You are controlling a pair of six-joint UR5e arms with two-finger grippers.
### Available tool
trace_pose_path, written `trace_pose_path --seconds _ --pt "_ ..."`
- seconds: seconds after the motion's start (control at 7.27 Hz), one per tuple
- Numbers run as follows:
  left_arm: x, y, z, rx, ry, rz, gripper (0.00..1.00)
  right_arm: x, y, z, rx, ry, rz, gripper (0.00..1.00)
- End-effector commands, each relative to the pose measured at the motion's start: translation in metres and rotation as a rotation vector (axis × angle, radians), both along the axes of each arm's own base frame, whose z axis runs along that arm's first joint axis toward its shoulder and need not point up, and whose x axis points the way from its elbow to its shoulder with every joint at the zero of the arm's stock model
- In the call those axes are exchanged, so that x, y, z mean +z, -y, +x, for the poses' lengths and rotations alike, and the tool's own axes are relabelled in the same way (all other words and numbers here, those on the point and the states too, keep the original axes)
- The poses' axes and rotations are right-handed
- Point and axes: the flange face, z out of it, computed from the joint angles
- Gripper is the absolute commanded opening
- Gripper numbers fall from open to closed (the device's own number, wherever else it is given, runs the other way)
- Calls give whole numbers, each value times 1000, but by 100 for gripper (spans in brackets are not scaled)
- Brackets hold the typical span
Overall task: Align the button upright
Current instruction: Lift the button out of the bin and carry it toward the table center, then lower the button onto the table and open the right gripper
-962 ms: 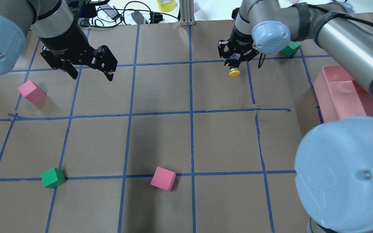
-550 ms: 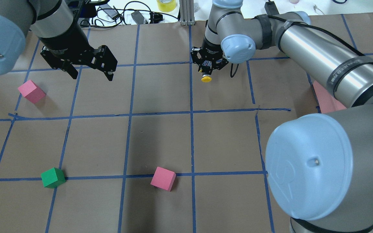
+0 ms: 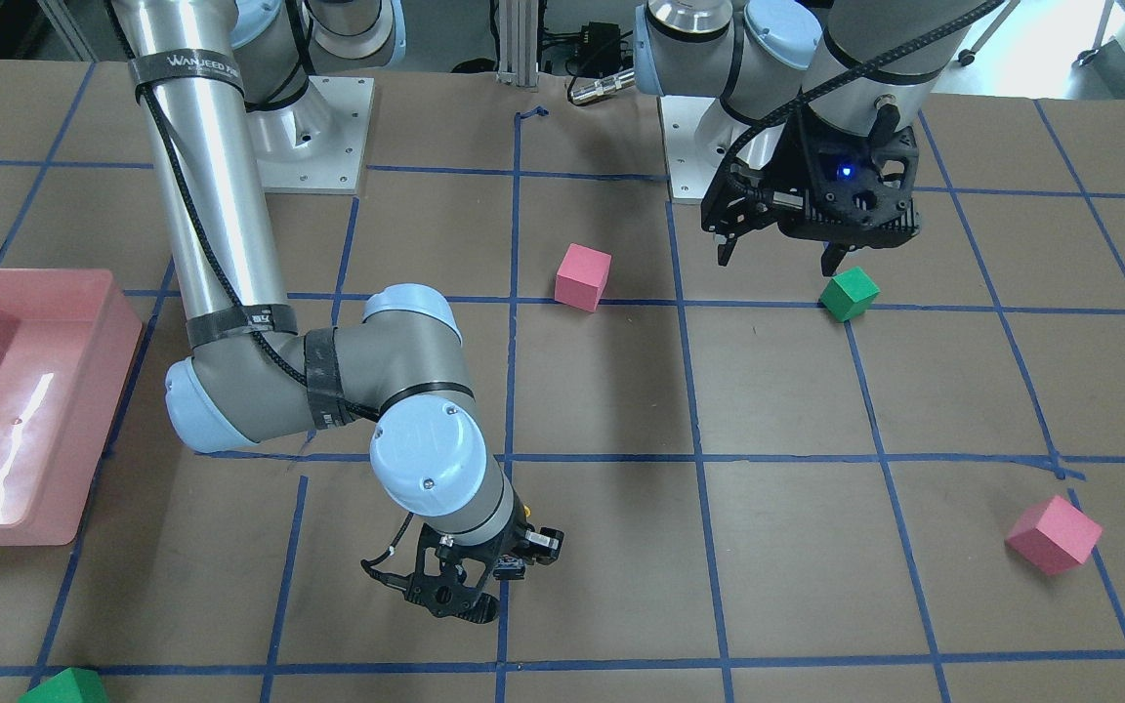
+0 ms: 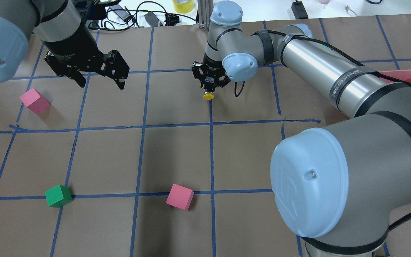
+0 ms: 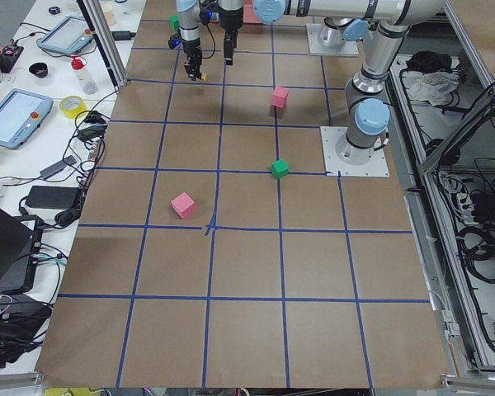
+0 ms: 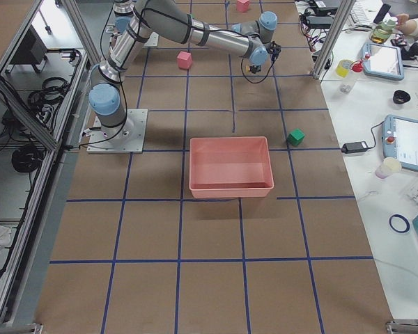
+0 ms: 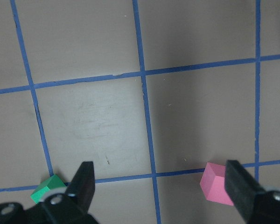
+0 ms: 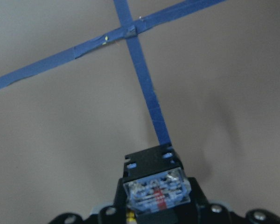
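My right gripper (image 4: pixel 209 89) is shut on the button (image 4: pixel 209 96) and holds it just above the table at a blue tape crossing. The round yellow cap sticks out below the fingers. In the right wrist view the button's greyish contact block (image 8: pixel 156 191) faces the camera, with the black body beyond it, between the jaws. The right gripper also shows in the front view (image 3: pixel 470 598). My left gripper (image 4: pixel 102 85) is open and empty, hovering at the far left of the table; it also shows in the front view (image 3: pixel 777 264) and the left wrist view (image 7: pixel 161 186).
A pink cube (image 4: pixel 35 101) lies at the left, a green cube (image 4: pixel 58 196) and another pink cube (image 4: pixel 179 197) nearer the robot. A pink bin (image 4: pixel 405 72) stands at the right edge. Another green cube (image 6: pixel 296 136) lies beyond the bin. Cables lie past the far edge.
My right arm has swung left across the table, carrying the button about one grid square over to the middle tape line. The left arm has not moved.
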Motion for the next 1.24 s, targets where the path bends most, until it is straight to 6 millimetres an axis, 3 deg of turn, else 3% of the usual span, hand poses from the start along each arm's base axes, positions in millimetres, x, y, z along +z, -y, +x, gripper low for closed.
trace_pose_path --seconds 0.0,0.14,0.41,0.55,0.83,1.1 --pt "0 0 0 -1 0 0 100 -8 -7 17 -5 0 5 0" --pt "0 0 0 -1 0 0 100 -10 -8 16 -6 0 5 4" --pt "0 0 0 -1 0 0 100 -16 -12 16 -26 -6 22 53" --pt "0 0 1 2 0 0 100 -17 -15 14 -27 -8 28 94" --pt "-1 1 2 4 0 2 100 -15 -23 24 -13 -7 29 100" --pt "-5 0 1 2 0 11 100 41 -34 27 -4 33 -18 100"
